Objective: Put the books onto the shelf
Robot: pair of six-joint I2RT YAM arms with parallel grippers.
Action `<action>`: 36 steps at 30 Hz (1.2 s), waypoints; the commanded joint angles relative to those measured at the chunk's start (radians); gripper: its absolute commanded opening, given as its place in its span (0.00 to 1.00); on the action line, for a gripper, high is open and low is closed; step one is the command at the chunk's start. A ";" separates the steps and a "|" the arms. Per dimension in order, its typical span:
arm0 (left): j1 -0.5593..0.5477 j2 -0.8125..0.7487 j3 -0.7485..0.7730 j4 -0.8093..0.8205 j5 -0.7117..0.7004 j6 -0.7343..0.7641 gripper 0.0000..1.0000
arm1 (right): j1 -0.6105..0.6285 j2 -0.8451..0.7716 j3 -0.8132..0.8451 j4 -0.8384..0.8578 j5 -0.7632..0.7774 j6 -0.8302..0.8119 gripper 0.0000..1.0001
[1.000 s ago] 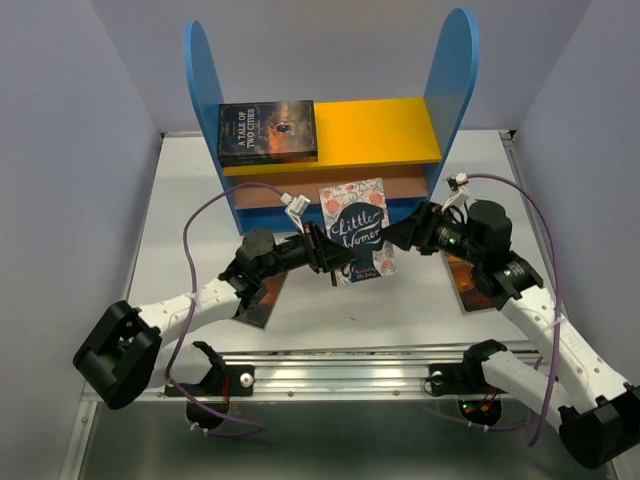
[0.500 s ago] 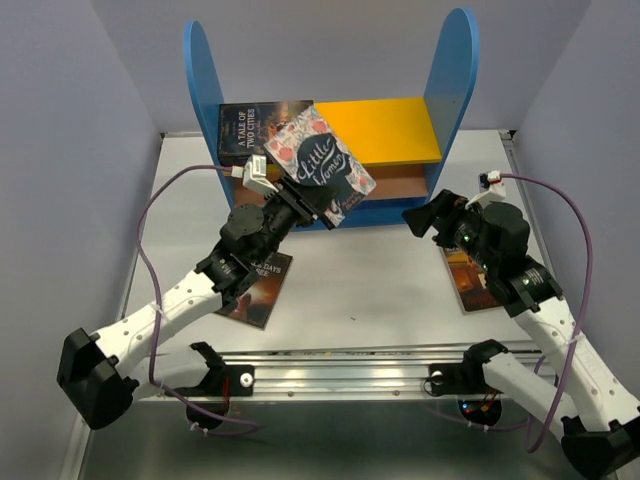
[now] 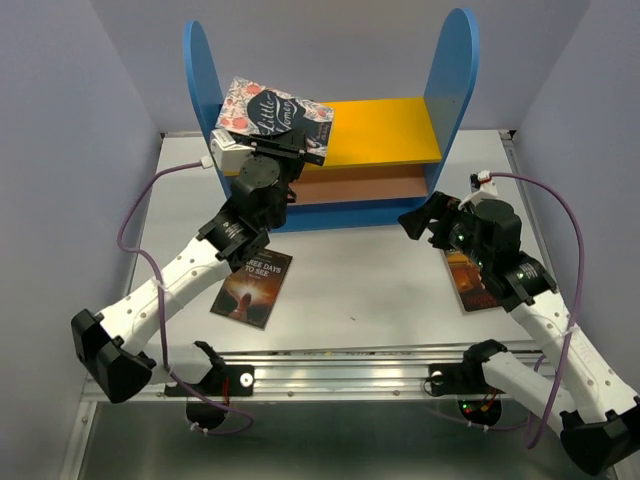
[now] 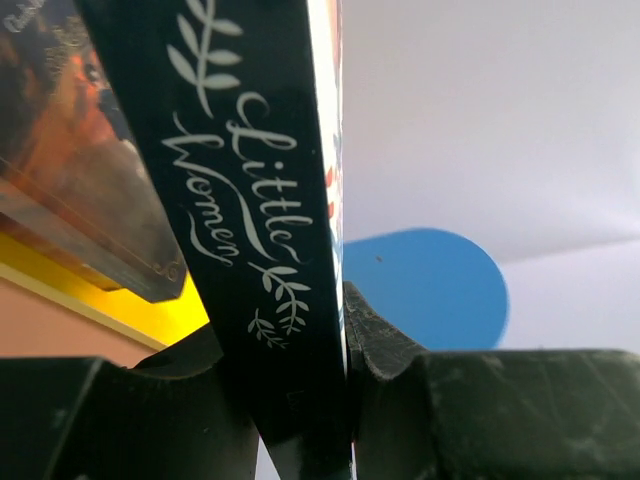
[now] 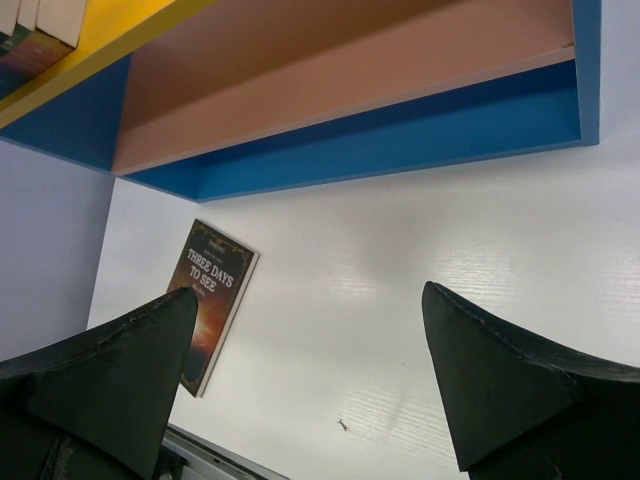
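**Yellow top board waits under Little Women**

Black-spined and floral-fronted, the Little Women paperback [image 3: 272,115] hangs slightly tilted above the left end of the yellow top board [image 3: 385,130] of the shelf [image 3: 455,70]. The left pincer [image 3: 287,150] is closed part-way across the book's thickness at the spine, one finger against each cover, as the left wrist view shows. Gripping it there leaves most of the book free to go down flat on the board, which looks like the step in hand. Directly under it lies a dark paperback [image 4: 90,170] with an orange-lit cover, so the floral one would probably land on top of it.

The right pincer [image 3: 420,222] is spread wide and holds nothing. It hovers over the table [image 3: 350,270] in front of the shelf, near an orange-brown paperback [image 3: 468,285] that its arm largely covers, so the title cannot be read. Three Days to See [image 3: 250,290] lies flat on the table on the left, apart from the shelf.

From above, the dark paperback is almost wholly hidden by the held book and the wrist. The right wrist view catches page edges at the board's end, cropped too tightly to count.
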 commanded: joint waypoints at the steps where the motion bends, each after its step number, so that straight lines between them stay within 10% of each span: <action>1: -0.003 0.044 0.127 -0.035 -0.136 -0.086 0.00 | -0.001 -0.002 0.059 0.011 -0.024 -0.010 1.00; 12: -0.004 0.123 0.242 -0.190 -0.329 -0.219 0.00 | -0.001 0.000 0.052 0.012 -0.042 -0.007 1.00; 31: 0.121 0.269 0.397 -0.389 -0.230 -0.339 0.04 | -0.001 0.015 0.049 0.011 -0.051 -0.015 1.00; 36: 0.128 0.248 0.370 -0.395 -0.217 -0.372 0.58 | -0.001 0.031 0.053 0.012 -0.062 -0.015 1.00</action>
